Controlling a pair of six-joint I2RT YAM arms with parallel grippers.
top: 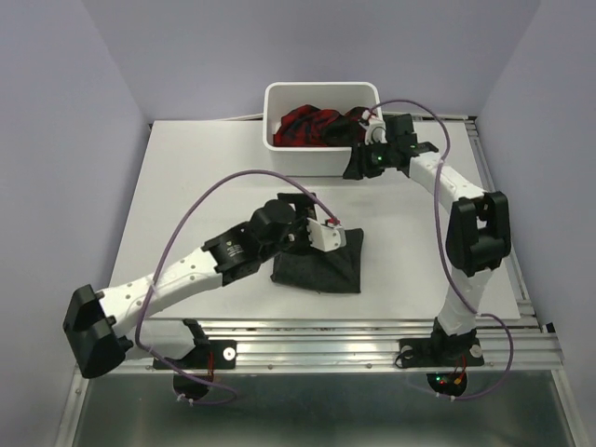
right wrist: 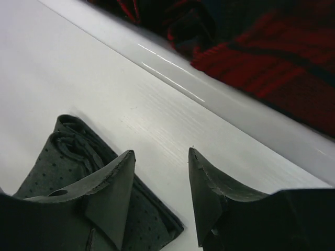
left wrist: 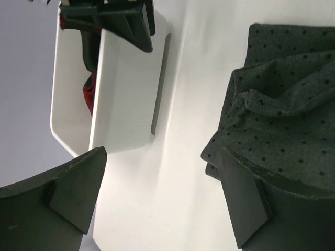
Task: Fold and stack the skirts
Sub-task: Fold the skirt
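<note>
Two skirts in view, well apart. Grey dotted skirt [top: 321, 268] lies folded into a rough rectangle on the desk [top: 186, 186], about mid-width and toward the near edge; the left wrist view shows its layers rumpled along one side. Red-and-navy plaid skirt [top: 307, 126] sits bunched inside the white tub [top: 321, 87], which stands at the middle of the desk's far edge. Left hand [top: 328, 231] hangs over the far edge of the grey skirt, jaws spread as wide as they go, nothing between them; one fingertip [left wrist: 241, 209] overlaps the cloth's edge in its own camera, contact cannot be told. Right hand [top: 358, 166] is low at the tub's near right corner, just outside its wall, jaws partly apart with bare desk showing in the gap, gripping nothing. From the right wrist camera the tub's rim runs just ahead of the fingertips, plaid cloth beyond it and the grey skirt behind the left finger.
</note>
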